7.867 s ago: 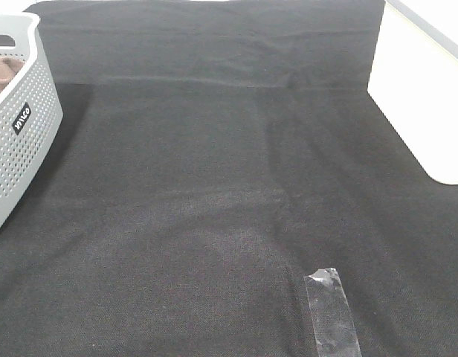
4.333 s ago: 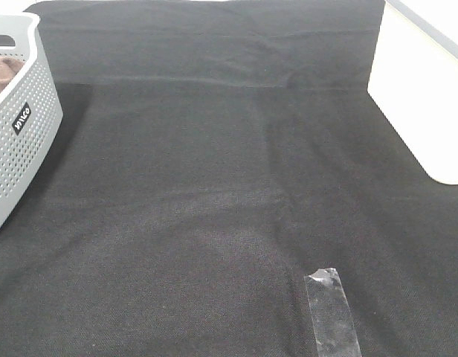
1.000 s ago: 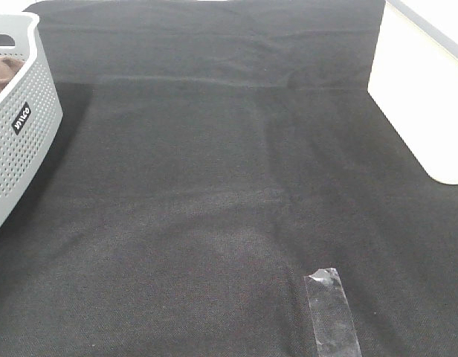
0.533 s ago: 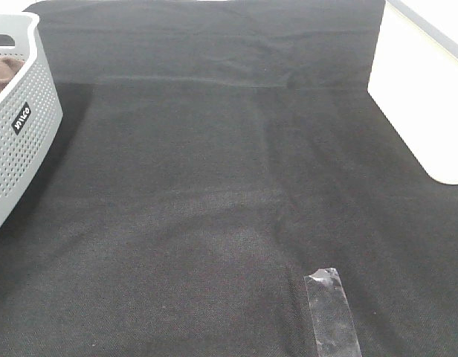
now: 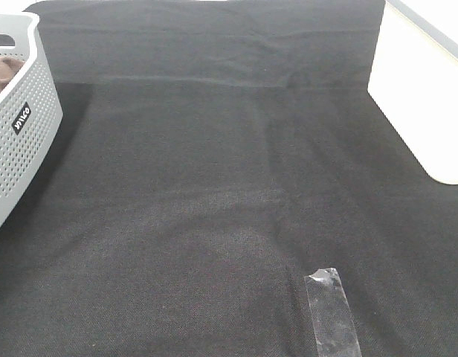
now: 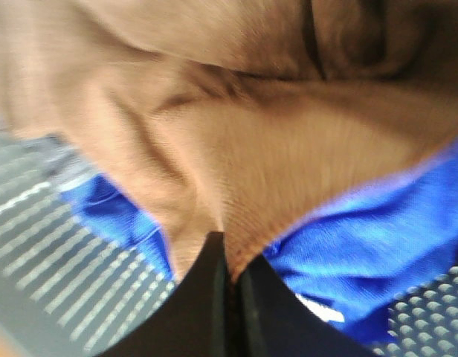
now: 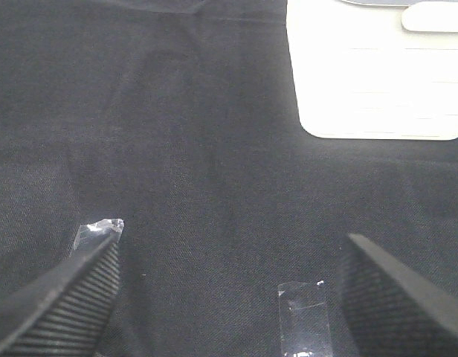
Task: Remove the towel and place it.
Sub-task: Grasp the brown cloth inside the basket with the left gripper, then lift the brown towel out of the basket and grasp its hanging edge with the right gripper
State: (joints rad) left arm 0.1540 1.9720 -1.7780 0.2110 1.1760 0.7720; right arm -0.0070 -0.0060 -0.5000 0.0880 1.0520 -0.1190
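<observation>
The light-brown towel fills the left wrist view, bunched in folds inside the grey perforated basket. My left gripper has its two black fingers pressed together on a fold of the towel. In the exterior high view only a bit of the towel shows over the rim of the basket at the far left; neither gripper shows there. My right gripper is open and empty, hovering over the black cloth.
A blue cloth lies under the towel in the basket. The black cloth covers the table. A strip of clear tape sticks to it near the front. A white bin shows at the right.
</observation>
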